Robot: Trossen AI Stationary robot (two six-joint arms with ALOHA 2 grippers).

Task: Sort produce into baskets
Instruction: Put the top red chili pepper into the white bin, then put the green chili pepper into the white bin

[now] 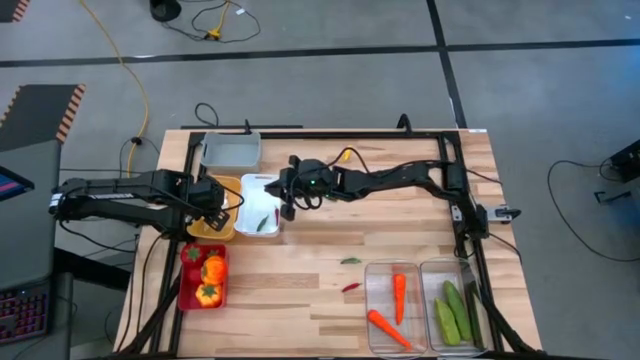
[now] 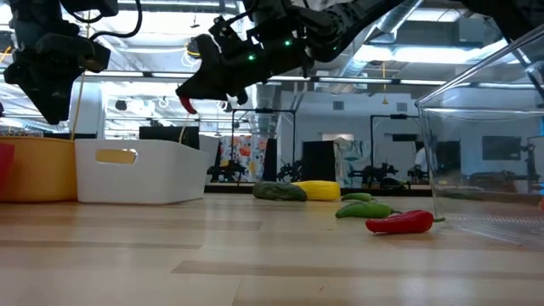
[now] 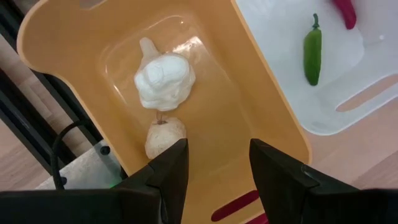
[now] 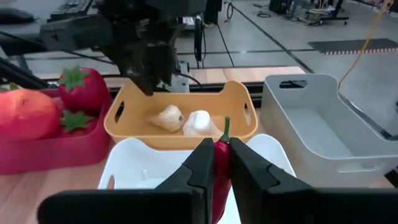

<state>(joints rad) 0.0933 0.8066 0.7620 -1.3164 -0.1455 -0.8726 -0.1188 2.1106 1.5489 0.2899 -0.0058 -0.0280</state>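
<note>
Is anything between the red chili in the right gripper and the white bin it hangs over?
Nothing visible. The right gripper, shut on the red chili, hangs above the open white bin, which holds only a green chili and another red one. The left gripper is over the yellow bin beside it.

high: straight down, far | low: tabletop level | wrists: close, share yellow bin (image 3: 74, 37)

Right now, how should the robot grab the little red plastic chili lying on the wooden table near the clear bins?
Pinch the loose red chili across its fat middle, coming straight down from above. It lies flat on the wooden table with bare space along both long sides, and its ends taper, so they would likely slip. The right gripper is busy, shut on another red chili.
</note>
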